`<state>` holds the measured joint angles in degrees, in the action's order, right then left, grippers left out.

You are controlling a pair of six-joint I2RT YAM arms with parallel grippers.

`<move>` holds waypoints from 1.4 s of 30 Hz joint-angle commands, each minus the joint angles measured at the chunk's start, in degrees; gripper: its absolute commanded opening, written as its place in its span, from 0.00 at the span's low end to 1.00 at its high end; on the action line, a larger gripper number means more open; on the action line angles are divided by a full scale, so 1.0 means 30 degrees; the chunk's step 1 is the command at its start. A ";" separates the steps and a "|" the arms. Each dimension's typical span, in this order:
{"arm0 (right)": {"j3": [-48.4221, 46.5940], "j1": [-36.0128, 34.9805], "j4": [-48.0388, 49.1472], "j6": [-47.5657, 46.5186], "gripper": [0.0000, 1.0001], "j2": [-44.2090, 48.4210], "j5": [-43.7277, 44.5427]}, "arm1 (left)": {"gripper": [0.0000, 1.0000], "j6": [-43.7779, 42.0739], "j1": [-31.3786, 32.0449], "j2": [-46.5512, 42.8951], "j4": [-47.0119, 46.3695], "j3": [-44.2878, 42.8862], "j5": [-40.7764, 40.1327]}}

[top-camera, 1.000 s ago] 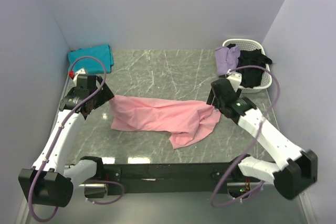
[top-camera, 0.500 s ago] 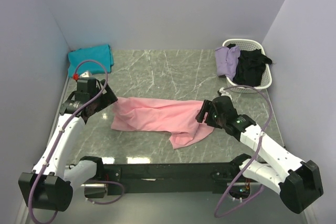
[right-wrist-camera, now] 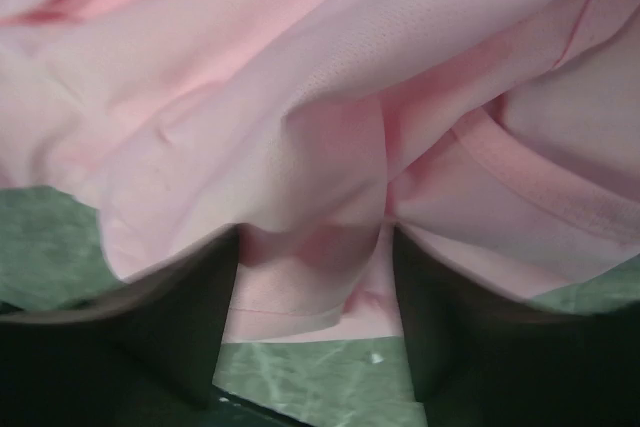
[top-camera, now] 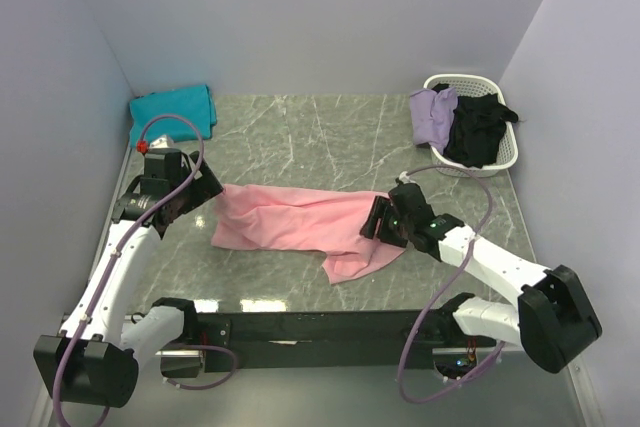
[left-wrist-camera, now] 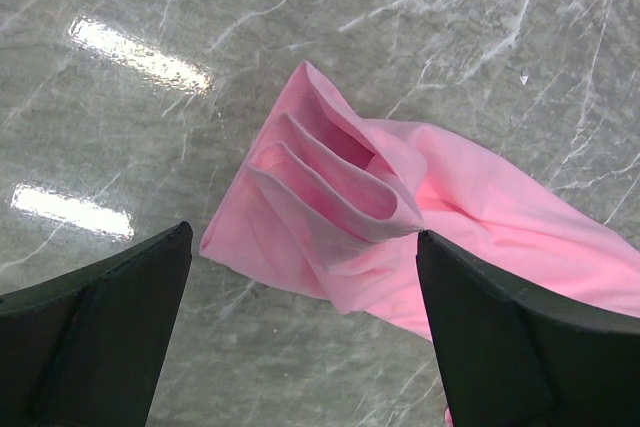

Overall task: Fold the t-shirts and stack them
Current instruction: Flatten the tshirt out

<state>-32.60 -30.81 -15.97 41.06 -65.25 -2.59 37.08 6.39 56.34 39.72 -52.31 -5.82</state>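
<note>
A light pink t-shirt (top-camera: pixel 295 219) lies crumpled lengthwise across the middle of the marble table. My left gripper (top-camera: pixel 196 193) is open and hovers well above the table by the shirt's left end; in the left wrist view its jaws (left-wrist-camera: pixel 303 237) frame the folded pink edge (left-wrist-camera: pixel 340 187) without touching it. My right gripper (top-camera: pixel 381 221) is down at the shirt's right end. In the right wrist view its jaws (right-wrist-camera: pixel 312 247) stand apart with pink cloth (right-wrist-camera: pixel 300 77) bunched between and beneath the fingers. A folded teal shirt (top-camera: pixel 173 109) lies at the back left corner.
A white basket (top-camera: pixel 508 153) at the back right holds a lavender shirt (top-camera: pixel 432 113) and a black shirt (top-camera: pixel 478 129). Walls close in the table on the left, back and right. The black front rail (top-camera: pixel 320 325) runs along the near edge.
My right gripper has moved left and down from beside the basket onto the shirt's right end, pushing the cloth slightly. My left gripper has shifted a little toward the shirt's left end.
</note>
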 commanded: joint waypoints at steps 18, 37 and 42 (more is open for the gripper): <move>-0.5185 -0.0454 -0.0421 -0.2843 0.00 0.1510 0.1919 | 0.99 -0.0317 -0.0051 -0.0528 0.0589 -0.2397 -0.4216; -1.1369 0.0045 0.0049 -0.5835 0.00 -0.5054 0.3530 | 0.99 0.3109 -0.0109 0.9194 -1.3943 -0.0724 0.9734; -1.1049 0.0132 0.0048 -0.5864 0.00 -0.5319 0.3383 | 0.99 0.1737 0.0300 0.9144 -1.1229 -0.1310 0.9242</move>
<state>-64.18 -30.98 -17.56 24.69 -80.73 7.66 44.10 6.55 84.60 5.56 -54.46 19.29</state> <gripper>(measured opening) 0.011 0.995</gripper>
